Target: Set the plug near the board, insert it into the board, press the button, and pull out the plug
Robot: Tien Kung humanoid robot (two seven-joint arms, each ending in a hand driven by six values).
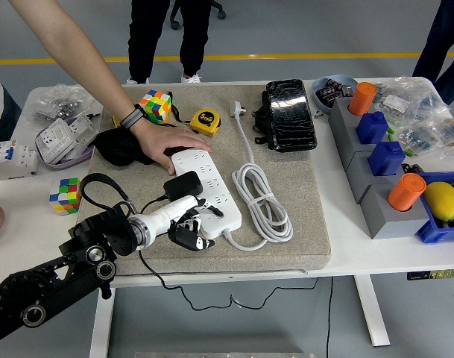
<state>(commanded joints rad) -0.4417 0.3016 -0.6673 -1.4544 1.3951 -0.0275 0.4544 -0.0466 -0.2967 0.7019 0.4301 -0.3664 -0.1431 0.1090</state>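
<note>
Head view, left robot hand (188, 227) curled, empty, beside board (209, 188), person's hand (167, 143) pinning board, plug (184, 183) inserted

This is a robotics lab or test floor. The grey floor carries a yellow line (286, 56), and people stand around the white desk (346, 257). On it lies a mixed lot of trial props: Rubik's cubes (156, 105), a yellow tape measure (205, 121), a white power strip (209, 190) on a grey mat (309, 216), loose wall sockets (59, 138), and grey blocks holding orange and blue pegs (372, 127). A black robot arm (55, 276) reaches in at the near left.
</note>
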